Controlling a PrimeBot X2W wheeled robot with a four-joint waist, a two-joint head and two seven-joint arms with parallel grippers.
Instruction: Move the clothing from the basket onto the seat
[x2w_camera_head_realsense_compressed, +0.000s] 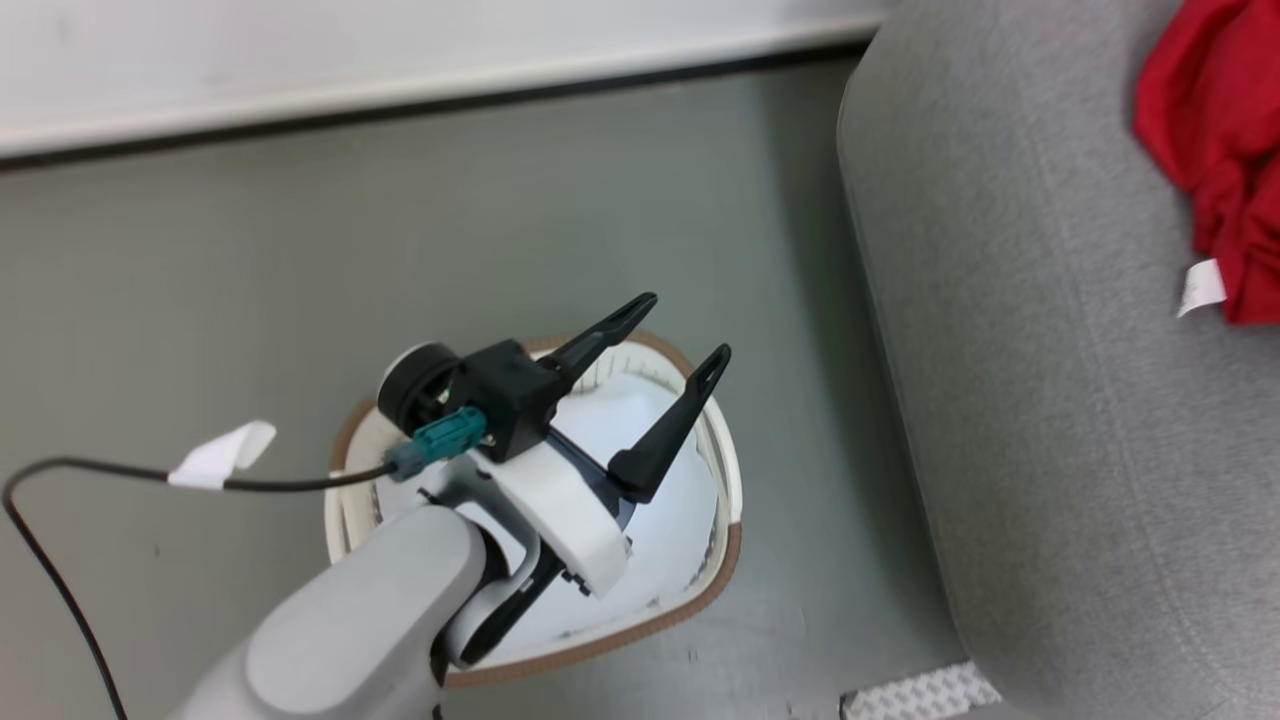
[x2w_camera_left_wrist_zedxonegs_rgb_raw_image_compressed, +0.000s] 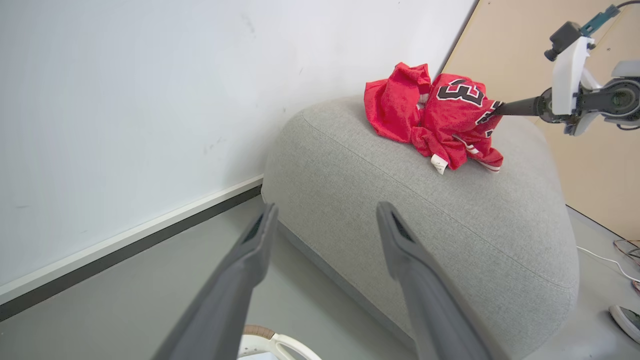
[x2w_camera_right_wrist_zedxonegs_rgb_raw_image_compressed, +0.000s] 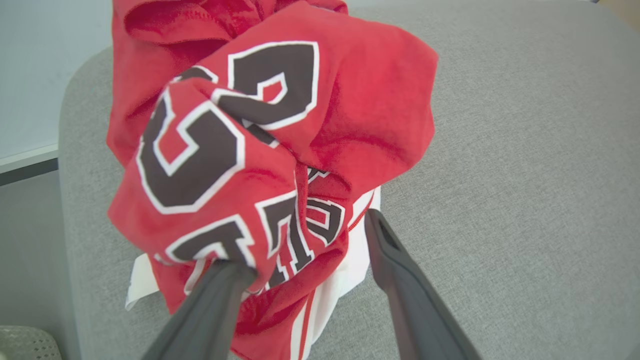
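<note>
Both pincers gape wide: the left pincer (x2w_camera_head_realsense_compressed: 686, 325) hovers over the basket (x2w_camera_head_realsense_compressed: 733, 565) at six o'clock in the head view; the right pincer (x2w_camera_right_wrist_zedxonegs_rgb_raw_image_compressed: 303, 241) touches the red jersey (x2w_camera_right_wrist_zedxonegs_rgb_raw_image_compressed: 270, 125) heaped on the grey seat (x2w_camera_head_realsense_compressed: 1050, 400) at two o'clock.

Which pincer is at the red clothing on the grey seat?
Right pincer, open against the red fabric clothing; the left pincer hangs over the cream plastic basket.

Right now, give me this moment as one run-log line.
clothing: heaped on seat | right gripper: open, one finger touching clothing | left gripper: open, empty, over basket
</note>
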